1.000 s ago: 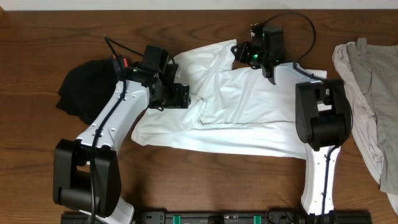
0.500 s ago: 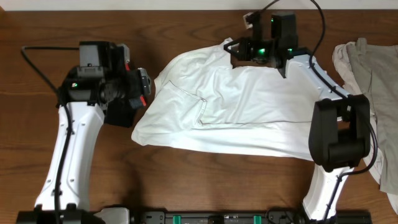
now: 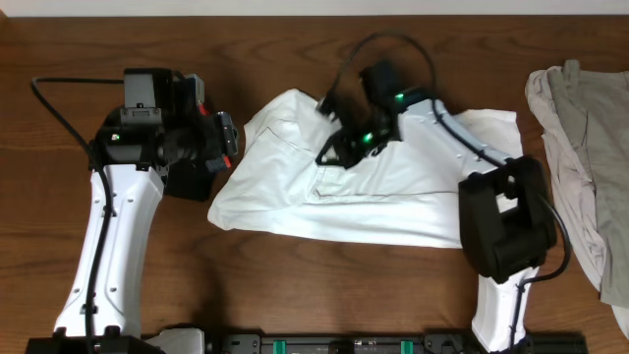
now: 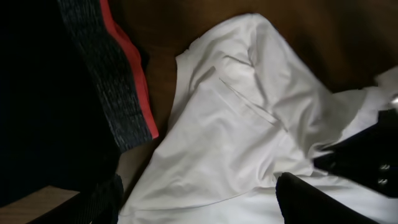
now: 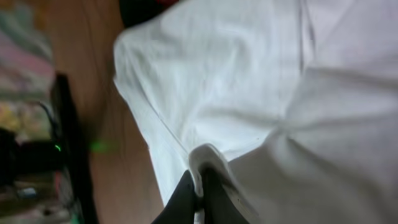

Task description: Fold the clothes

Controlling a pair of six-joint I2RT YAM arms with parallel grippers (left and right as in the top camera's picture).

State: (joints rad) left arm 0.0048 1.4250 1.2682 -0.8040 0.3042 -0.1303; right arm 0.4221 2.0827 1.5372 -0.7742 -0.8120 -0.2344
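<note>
A white shirt point(image 3: 393, 192) lies spread across the middle of the table. It also shows in the left wrist view point(image 4: 236, 137) and the right wrist view point(image 5: 249, 81). My right gripper point(image 3: 339, 147) is over the shirt's left-centre part, shut on a pinched fold of white cloth point(image 5: 199, 171). My left gripper point(image 3: 224, 138) is open and empty beside the shirt's left edge, its fingers point(image 4: 199, 202) spread wide above the fabric.
A black garment with a red stripe point(image 4: 93, 81) lies at the left, mostly under my left arm point(image 3: 187, 177). A grey-beige garment point(image 3: 580, 128) is piled at the right table edge.
My left arm pulled back left off the shirt a second ago. My right gripper moved from the shirt's top edge down-left toward its middle, dragging a fold of cloth with it.
</note>
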